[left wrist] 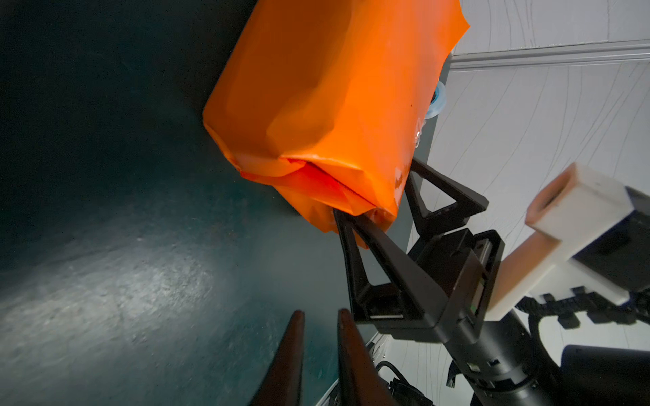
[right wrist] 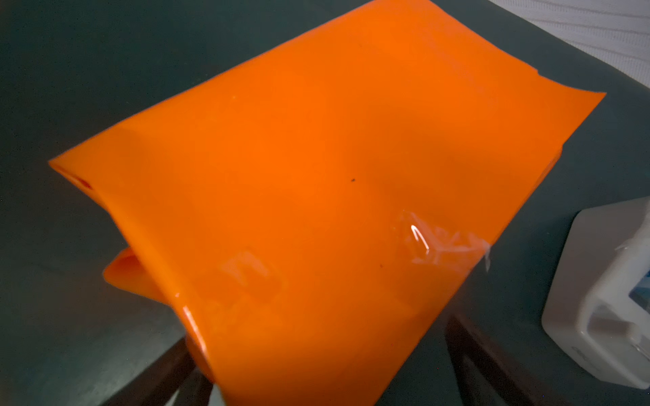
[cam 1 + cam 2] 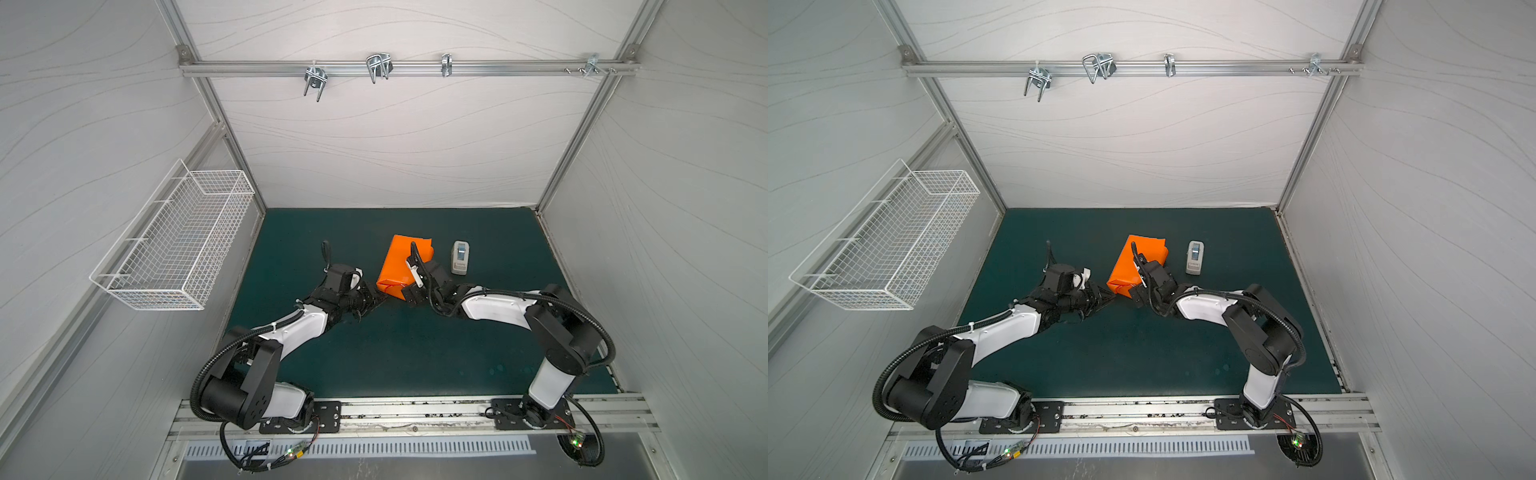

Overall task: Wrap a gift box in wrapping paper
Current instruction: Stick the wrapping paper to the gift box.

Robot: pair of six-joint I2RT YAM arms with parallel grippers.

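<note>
Black fingers of the right gripper (image 1: 376, 188) stand spread wide, straddling an end corner of the orange wrapping paper (image 3: 399, 262), one touching its folded end. The left gripper (image 1: 318, 313), narrowed to a slim gap, grips nothing near that same end. The paper hides the gift box and lies just beside the tape dispenser (image 3: 460, 257), on a dark green mat (image 3: 415, 353) between pale walls (image 3: 395, 145).

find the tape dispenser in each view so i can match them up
Both top views: tape dispenser stands just right of the wrapping paper.
Left wrist: only a pale blue sliver behind the paper, probably it.
Right wrist: beside the paper, partly out of frame.
Shared landmark: the orange wrapping paper, in all four.
</note>
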